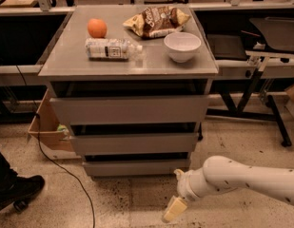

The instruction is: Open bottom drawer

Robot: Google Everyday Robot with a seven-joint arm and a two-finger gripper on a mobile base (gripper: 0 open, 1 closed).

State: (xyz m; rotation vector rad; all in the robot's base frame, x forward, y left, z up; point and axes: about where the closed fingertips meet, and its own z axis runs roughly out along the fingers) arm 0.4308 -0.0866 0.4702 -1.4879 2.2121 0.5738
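gripper [174,210] hung low by the floor, opening could not be told, apparently empty | bottom drawer [136,167] lay up-left of it, front running left-right, right end nearest

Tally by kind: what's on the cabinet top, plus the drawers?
Orange: 1
Bottle: 1
Chip bag: 1
Bowl: 1
Drawers: 3, incl. bottom drawer
Total: 7
Gripper: near the floor, front-right of the bottom drawer, apart from it.

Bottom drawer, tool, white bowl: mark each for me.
bottom drawer [136,167], camera view, middle of its front panel.
tool [173,209], camera view, its yellowish end, below-right of the drawer.
white bowl [182,54], camera view, its near wall.
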